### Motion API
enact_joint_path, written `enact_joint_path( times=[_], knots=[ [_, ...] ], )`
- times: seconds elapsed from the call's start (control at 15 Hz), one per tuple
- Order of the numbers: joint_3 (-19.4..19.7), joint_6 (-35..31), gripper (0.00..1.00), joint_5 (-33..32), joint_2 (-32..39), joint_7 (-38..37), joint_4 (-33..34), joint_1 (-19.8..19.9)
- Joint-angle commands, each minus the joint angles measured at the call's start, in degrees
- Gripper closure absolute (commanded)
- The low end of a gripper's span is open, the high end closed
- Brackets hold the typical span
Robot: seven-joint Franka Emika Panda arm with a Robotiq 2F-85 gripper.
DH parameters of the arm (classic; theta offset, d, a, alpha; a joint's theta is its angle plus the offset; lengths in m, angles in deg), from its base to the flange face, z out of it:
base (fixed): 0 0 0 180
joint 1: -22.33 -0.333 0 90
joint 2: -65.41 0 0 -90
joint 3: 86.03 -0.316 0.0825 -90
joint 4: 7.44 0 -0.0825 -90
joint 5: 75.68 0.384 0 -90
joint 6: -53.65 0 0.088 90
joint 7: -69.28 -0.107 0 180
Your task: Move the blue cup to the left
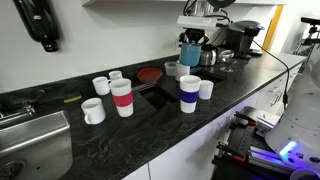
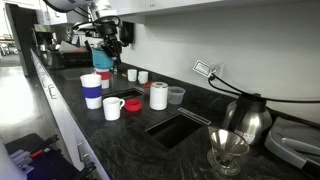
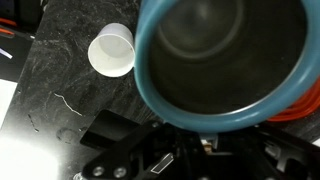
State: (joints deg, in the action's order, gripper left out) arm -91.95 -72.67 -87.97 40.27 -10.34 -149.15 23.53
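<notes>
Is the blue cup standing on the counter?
No, the gripper holds the blue cup in the air above the black counter.

Both exterior views soft, evenly lit; pale sheen on counter (image 1: 150, 120). Wrist view: blue cup (image 3: 220, 50) too close, blurred; counter beside it sharper.

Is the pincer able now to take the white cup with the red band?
Probably not yet. The pincer is shut on the blue cup, held up above the counter, so it is occupied. The red-banded cup stands open from above.
</notes>
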Motion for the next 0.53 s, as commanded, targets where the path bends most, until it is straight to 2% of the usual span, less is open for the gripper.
enact_joint_path(
  times=[0.0,0.47],
  knots=[
    [-1.2,-0.1,0.96,0.7,-0.1,0.4,-0.1,1.0],
    [-5.6,-0.9,0.96,2.9,0.7,0.0,1.4,-2.7]
  ],
)
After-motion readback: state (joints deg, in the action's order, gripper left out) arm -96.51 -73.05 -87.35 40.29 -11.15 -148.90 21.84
